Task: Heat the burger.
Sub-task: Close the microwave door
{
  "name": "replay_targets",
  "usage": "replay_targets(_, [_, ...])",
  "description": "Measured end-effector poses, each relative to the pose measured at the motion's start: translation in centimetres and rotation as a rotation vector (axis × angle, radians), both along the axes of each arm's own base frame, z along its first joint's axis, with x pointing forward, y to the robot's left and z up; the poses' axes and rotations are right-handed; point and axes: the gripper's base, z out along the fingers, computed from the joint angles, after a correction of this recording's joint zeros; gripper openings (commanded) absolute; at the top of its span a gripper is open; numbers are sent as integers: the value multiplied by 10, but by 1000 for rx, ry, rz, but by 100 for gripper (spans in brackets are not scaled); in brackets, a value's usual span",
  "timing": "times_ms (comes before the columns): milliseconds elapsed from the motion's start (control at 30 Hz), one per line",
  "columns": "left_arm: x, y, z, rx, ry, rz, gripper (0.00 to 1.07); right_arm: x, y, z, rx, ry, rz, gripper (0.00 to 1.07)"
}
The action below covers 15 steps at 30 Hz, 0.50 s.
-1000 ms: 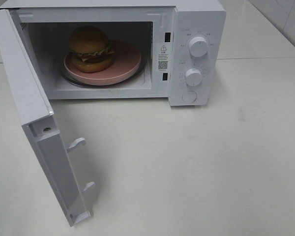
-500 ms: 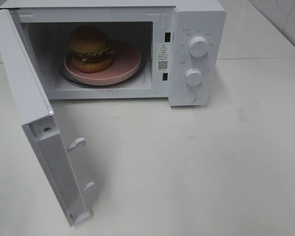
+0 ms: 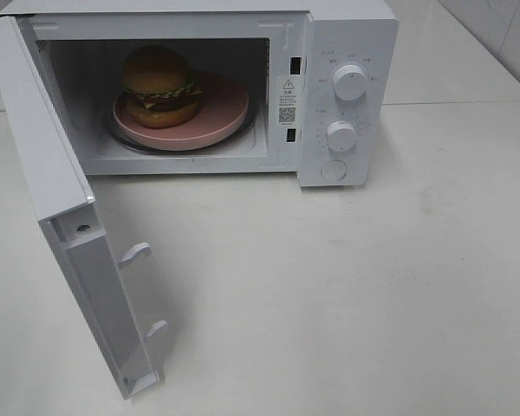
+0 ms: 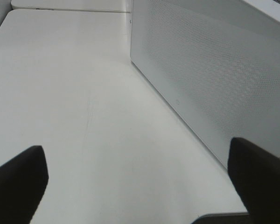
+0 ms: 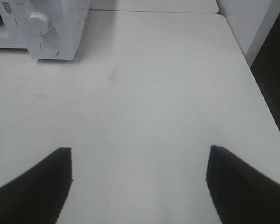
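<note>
The burger (image 3: pixel 159 84), with a golden-brown bun, green lettuce and a dark patty, sits on a pink plate (image 3: pixel 217 108) inside the white microwave (image 3: pixel 347 26). The microwave door (image 3: pixel 43 173) stands swung wide open to the left. Neither arm shows in the high view. In the left wrist view my left gripper (image 4: pixel 140 179) is open over bare table, beside the perforated outer face of the door (image 4: pixel 210 79). In the right wrist view my right gripper (image 5: pixel 139 184) is open over bare table, well away from the microwave's control panel (image 5: pixel 46 28).
Two knobs (image 3: pixel 350 82) and a round button (image 3: pixel 334 171) sit on the microwave's right panel. The white table (image 3: pixel 347 295) spreads in front of it. The table's right edge (image 5: pixel 259 88) drops off to a dark floor.
</note>
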Motion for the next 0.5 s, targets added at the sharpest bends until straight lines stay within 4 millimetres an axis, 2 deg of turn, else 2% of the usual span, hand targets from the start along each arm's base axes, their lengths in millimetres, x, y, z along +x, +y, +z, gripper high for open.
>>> replay_targets(500, [0, 0, 0, 0, 0, 0, 101, 0, 0, 0, 0, 0, 0, 76])
